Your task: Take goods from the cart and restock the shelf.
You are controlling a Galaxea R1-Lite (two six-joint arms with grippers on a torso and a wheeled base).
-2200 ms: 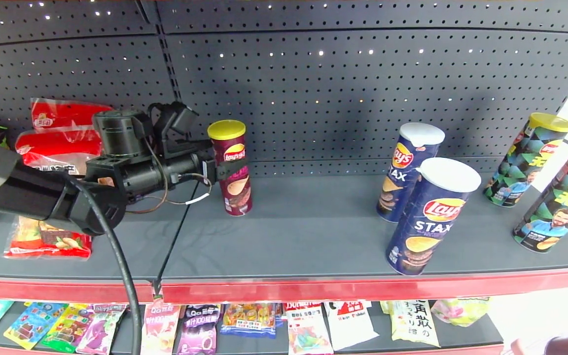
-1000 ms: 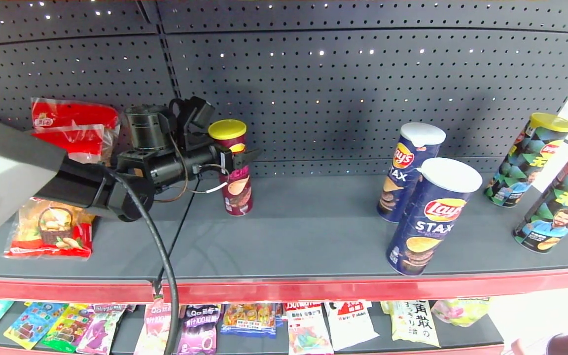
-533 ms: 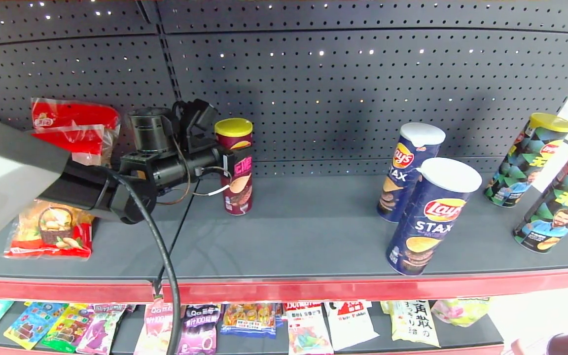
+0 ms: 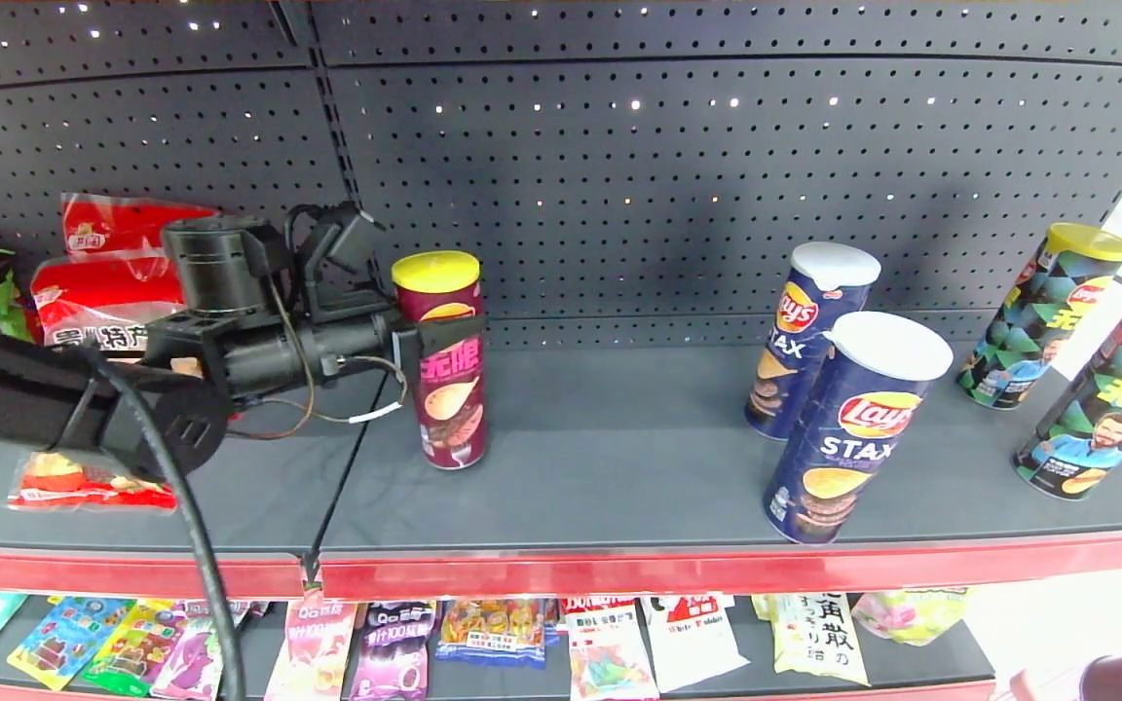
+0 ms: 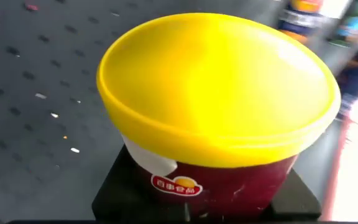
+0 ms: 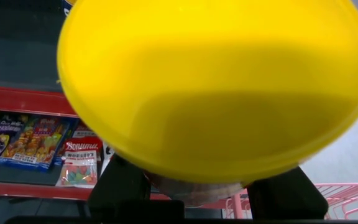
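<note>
Head view: maroon can (image 4: 451,414) upright, lid-up, gripped by left end effector (image 4: 436,338); right end effector (image 6: 202,190) gripping second can (image 6: 210,87).

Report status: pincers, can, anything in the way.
Left pincer shut on maroon can, upright at the shelf. Right pincer shut on second yellow-lidded can. Nothing blocking; blue cans stand clear.

Dim shelf (image 4: 619,467), glare at right, bowed edges
</note>
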